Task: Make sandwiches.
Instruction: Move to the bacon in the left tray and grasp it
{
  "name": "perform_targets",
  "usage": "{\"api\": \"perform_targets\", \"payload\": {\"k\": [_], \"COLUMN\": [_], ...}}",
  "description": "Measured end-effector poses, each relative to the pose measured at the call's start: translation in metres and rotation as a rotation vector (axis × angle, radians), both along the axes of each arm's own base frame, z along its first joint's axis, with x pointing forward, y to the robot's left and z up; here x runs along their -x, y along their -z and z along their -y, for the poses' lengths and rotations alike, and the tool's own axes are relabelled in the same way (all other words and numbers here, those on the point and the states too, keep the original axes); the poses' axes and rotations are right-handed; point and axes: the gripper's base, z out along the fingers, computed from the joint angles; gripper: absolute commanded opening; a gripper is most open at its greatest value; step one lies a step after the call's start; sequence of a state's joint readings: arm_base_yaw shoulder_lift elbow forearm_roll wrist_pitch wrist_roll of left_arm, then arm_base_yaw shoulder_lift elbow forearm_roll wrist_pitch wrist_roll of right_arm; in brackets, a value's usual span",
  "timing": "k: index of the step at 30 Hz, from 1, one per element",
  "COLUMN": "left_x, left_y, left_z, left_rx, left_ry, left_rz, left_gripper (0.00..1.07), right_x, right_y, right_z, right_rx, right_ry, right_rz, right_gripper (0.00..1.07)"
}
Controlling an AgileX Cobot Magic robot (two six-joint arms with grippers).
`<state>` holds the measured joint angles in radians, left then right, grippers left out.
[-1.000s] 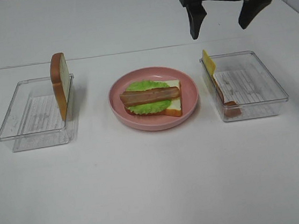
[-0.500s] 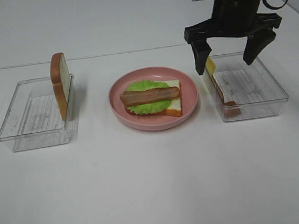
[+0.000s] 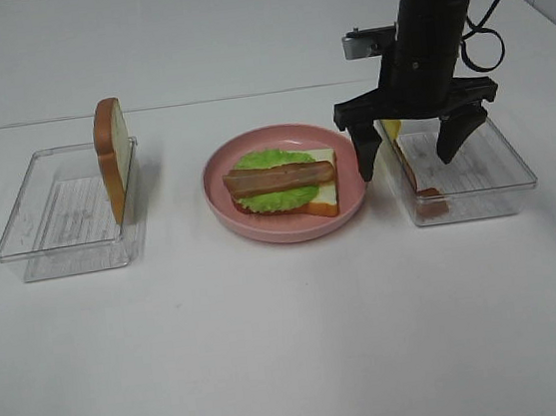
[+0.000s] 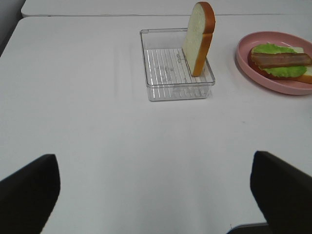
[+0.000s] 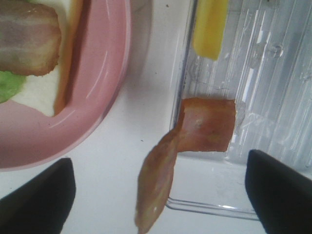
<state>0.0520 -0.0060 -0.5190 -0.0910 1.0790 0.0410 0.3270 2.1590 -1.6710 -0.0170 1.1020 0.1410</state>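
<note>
Midway across the counter (image 3: 294,347), the pink plate (image 3: 220,207) carries the sandwich (image 3: 286,191) built only up to its bacon (image 3: 279,176); the upright bread slice (image 3: 111,157) toward the left edge, the cheese slice and, beneath the descending, empty right tool (image 3: 409,163), a second bacon strip remain to add.

Exterior high: high, from near side, faces down and back across white table (image 3: 274,349). Far off, whole layout in frame: left tray (image 3: 63,217) frame left, pink plate (image 3: 291,231) centre, right tray (image 3: 485,169) frame right.
Left wrist: low, angled forward over table, middle distance. Shares left tray, upright bread slice (image 4: 199,36) and plate with exterior.
Right wrist: straight down, very close. Shares plate rim, right tray wall, bacon strip (image 5: 202,126) and cheese slice (image 5: 209,27) with exterior.
Plate common to all three.
</note>
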Motion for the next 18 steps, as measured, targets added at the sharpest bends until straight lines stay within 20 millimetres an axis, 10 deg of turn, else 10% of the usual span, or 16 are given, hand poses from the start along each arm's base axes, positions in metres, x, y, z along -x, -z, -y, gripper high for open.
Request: {"api": "perform_targets", "payload": {"k": [6, 13, 18], "left_x": [0.0000, 0.0000, 0.0000], "left_y": [0.0000, 0.0000, 0.0000], "left_z": [0.0000, 0.0000, 0.0000], "left_rx": [0.000, 0.000, 0.000], "left_ry": [0.000, 0.000, 0.000], "left_rz": [0.000, 0.000, 0.000], "left_gripper": [0.98, 0.98, 0.98], "right_x": [-0.0002, -0.0013, -0.0017], "right_y": [0.0017, 0.0016, 0.0015], "right_z": [0.0000, 0.0032, 0.0043], "right_rx": [0.002, 0.039, 0.051], "right_ry": [0.000, -0.017, -0.022], "right_rz": [-0.003, 0.009, 0.013], "right_gripper": [0.79, 0.23, 0.22]}}
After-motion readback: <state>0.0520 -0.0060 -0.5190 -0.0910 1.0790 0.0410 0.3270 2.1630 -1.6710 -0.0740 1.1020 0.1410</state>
